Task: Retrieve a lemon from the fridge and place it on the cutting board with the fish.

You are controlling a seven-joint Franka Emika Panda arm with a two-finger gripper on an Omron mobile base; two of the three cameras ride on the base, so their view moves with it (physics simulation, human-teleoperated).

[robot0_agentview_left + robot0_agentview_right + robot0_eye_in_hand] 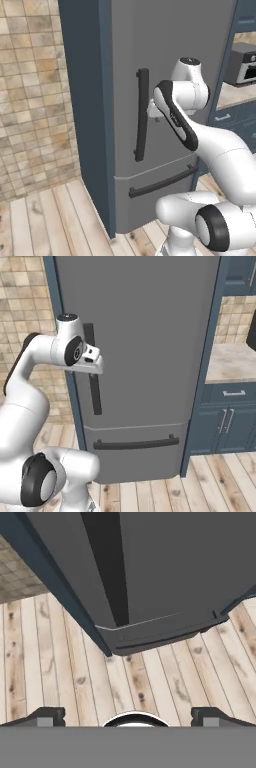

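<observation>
Kitchen, plank floor: fridge [165, 100] shut, lemon presumably inside, unseen; gripper [95, 363] with jaws wide and empty, just beside the upright handle [142, 114], whose long axis is vertical.

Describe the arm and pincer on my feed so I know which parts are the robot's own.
The arm is glossy white with rounded, bulbous links and black bands and caps at the joints. A black strip runs along the forearm. The pincer has two small dark fingertips. No loose cables show.
</observation>
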